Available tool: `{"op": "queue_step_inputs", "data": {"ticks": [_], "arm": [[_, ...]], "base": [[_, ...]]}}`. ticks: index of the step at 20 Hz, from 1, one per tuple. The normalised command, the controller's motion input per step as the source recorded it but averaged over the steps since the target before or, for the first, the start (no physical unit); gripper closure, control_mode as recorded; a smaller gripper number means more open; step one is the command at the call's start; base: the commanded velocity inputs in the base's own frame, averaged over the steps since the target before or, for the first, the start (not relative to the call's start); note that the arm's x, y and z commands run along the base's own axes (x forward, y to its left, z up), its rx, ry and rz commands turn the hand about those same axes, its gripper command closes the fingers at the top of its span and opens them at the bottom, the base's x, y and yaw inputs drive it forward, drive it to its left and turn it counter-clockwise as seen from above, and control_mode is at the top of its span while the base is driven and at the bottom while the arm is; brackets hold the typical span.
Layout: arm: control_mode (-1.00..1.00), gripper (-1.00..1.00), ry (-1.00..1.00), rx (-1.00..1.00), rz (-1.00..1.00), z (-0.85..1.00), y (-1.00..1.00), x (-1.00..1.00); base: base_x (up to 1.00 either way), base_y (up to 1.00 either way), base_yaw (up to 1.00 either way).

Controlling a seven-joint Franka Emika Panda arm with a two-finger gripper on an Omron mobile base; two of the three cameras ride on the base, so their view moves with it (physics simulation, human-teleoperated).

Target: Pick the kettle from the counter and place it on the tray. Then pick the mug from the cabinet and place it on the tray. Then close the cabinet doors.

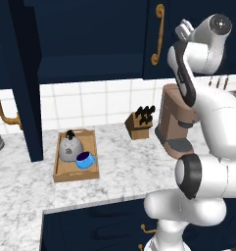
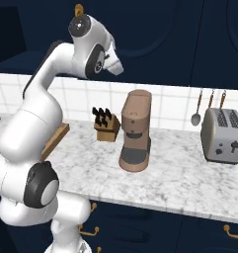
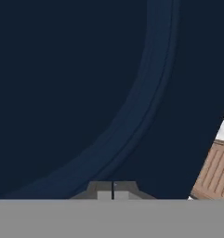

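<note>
A grey kettle (image 1: 69, 146) and blue mug (image 1: 85, 160) sit touching in the wooden tray (image 1: 75, 173) on the marbled counter (image 1: 129, 166). The gripper (image 3: 112, 189), jaws closed on nothing, faces a navy cabinet door (image 3: 62, 93).

Arm raised high, gripper shut.
White arm (image 2: 36, 118) bends up from the base, wrist tilted forward at the top; gripper (image 3: 112, 189) fingertips pressed together, holding nothing.
</note>
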Motion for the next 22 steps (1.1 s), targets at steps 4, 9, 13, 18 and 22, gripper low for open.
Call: {"op": "queue_step_inputs", "data": {"ticks": [4, 9, 13, 18, 22], "arm": [[-1.0, 1.0, -0.47, 0.13, 0.03, -0.94, 0.0, 0.9], [-1.0, 1.0, -0.32, 0.21, 0.0, -0.77, 0.0, 1.0], [-1.0, 1.0, -0.3, 0.23, 0.0, -0.77, 0.0, 0.99], [-1.0, 1.0, 0.0, 0.15, 0.0, -0.14, -0.12, 0.15], [-1.0, 1.0, 0.15, 0.0, 0.0, 0.13, -0.29, -0.87]], "base": [[0.0, 0.0, 0.0], [0.0, 0.0, 0.0], [0.0, 0.0, 0.0], [0.0, 0.0, 0.0], [0.0, 0.0, 0.0]]}}
